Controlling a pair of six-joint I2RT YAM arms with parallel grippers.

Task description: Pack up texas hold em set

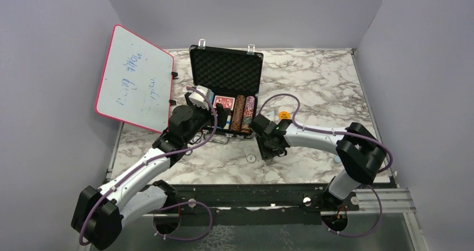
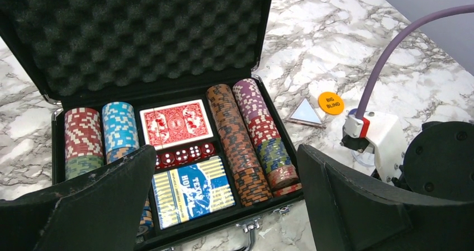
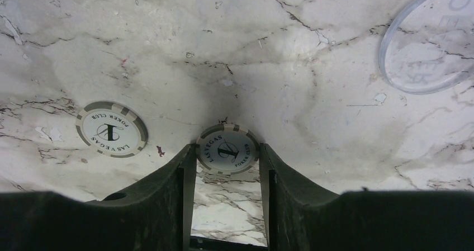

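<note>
Chip (image 3: 227, 150) sits flat on the marble table (image 3: 313, 94), right between the fingers of the right gripper (image 3: 226, 153). The fingers are drawn in narrow, one at each side of its rim. They seem to touch it on both sides, though the wrist view is too dark at the tips to be sure the hold is firm. It is a round grey-and-white piece with a striped edge and "Las Vegas Poker Club" printed around a centre mark. Being round, it has no long axis to line up with.

A second chip (image 3: 111, 129) of the same kind lies apart on the table. A clear disc (image 3: 430, 38) lies further off the other way.

From the top view, the case (image 1: 226, 69) stands open at the back of the table, beyond the right gripper and to its left, so the chip has to travel that way. Its rows (image 2: 235, 133) of chips on the right side are the closest slots, and the right arm is the nearer one to this chip.

The left gripper (image 2: 226, 156) hangs over the case's near edge with its fingers spread wide, holding nothing. Below it lie the decks (image 2: 176, 123) and dice (image 2: 184, 155). An orange button (image 2: 331, 103) waits on the table just right of the case.
</note>
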